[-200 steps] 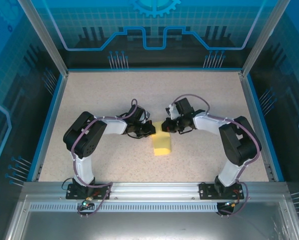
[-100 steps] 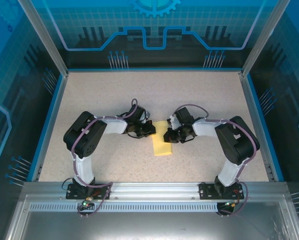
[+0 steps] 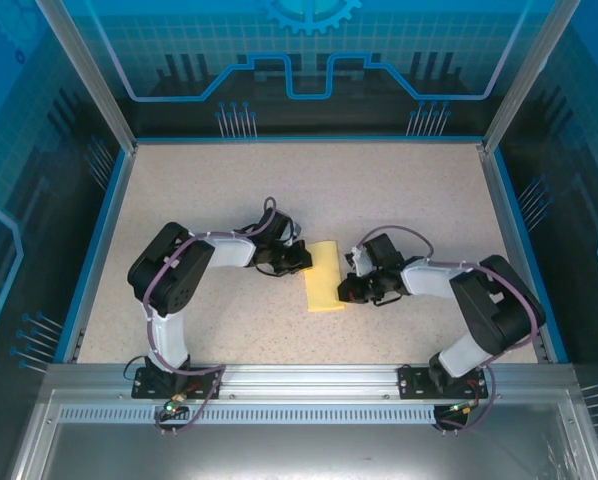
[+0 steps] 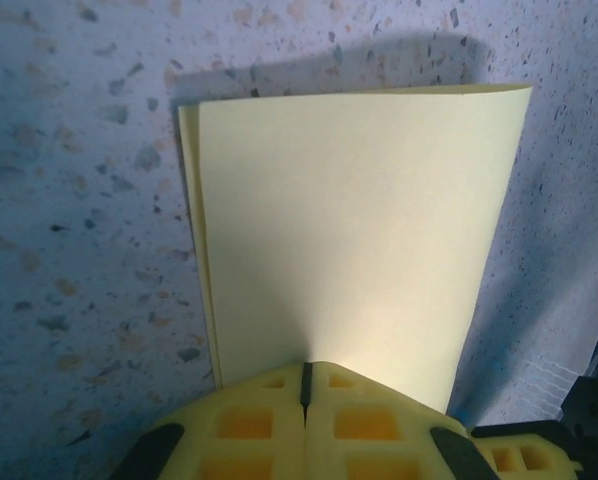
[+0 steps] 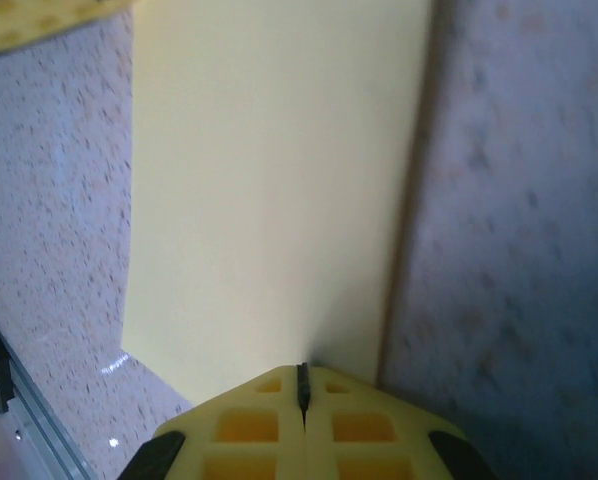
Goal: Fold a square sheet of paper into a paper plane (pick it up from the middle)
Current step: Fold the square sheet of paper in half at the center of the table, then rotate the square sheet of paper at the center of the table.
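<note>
Here, the paper [image 3: 325,278] lies between both closed jaws.

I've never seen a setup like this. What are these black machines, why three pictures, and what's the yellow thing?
They are two robot arms bolted at the near edge of a speckled table. The wide picture comes from a camera above and behind them. The close-ups come from a camera on each wrist, with its yellow fingertips at the bottom. On the table lies a pale yellow sheet of paper, folded into a rectangle. The left gripper and right gripper are both shut, tips at opposite sides of the paper, seemingly pressing it flat rather than lifting it.
</note>
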`<action>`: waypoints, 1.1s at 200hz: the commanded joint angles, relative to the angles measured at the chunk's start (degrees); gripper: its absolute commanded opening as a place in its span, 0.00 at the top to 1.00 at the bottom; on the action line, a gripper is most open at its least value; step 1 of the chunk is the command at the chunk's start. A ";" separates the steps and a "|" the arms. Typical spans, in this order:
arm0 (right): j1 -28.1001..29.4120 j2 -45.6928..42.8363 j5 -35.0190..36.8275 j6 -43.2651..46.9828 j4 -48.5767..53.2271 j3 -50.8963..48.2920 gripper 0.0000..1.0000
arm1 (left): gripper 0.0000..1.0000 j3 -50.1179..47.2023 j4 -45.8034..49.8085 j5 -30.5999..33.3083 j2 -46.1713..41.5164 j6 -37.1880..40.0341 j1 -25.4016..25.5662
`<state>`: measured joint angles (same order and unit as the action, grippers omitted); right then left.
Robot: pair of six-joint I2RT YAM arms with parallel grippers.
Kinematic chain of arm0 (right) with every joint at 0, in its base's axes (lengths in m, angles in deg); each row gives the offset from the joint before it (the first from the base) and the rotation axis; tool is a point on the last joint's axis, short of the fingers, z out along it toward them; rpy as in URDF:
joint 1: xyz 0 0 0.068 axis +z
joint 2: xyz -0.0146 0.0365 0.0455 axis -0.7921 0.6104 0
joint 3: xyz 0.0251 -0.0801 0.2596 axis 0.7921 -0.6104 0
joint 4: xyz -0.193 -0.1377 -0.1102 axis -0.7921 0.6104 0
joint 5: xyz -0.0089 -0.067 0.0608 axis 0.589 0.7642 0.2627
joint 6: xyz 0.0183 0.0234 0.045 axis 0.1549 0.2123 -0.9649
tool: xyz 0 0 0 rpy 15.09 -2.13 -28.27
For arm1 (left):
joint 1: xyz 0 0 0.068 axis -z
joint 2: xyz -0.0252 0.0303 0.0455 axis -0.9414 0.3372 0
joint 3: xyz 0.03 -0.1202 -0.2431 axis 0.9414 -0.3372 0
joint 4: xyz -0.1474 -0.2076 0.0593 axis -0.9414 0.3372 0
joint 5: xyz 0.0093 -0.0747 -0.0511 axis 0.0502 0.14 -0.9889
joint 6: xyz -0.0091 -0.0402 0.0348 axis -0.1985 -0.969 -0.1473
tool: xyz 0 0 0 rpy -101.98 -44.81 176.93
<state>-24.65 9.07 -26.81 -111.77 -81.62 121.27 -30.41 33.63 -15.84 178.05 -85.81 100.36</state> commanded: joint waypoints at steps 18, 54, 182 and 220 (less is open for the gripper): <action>0.22 -6.32 1.90 -0.55 17.12 -4.30 0.97 | 1.00 -4.40 19.78 15.10 10.11 3.09 0.78; -0.74 -13.48 5.12 -0.42 20.46 1.59 0.97 | 1.00 -0.69 20.46 14.33 8.09 6.39 0.74; 10.31 6.10 11.64 -9.77 9.47 10.67 0.98 | 0.70 8.43 19.56 8.50 -12.78 4.55 -0.59; 17.00 6.60 13.49 -21.01 3.02 7.22 0.98 | 0.64 1.50 20.95 15.92 -20.09 -0.35 -1.49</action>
<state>-12.85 13.96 -15.71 -123.71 -75.20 131.41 -24.55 51.36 -6.20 161.90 -81.81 99.57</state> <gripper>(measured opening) 0.044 0.341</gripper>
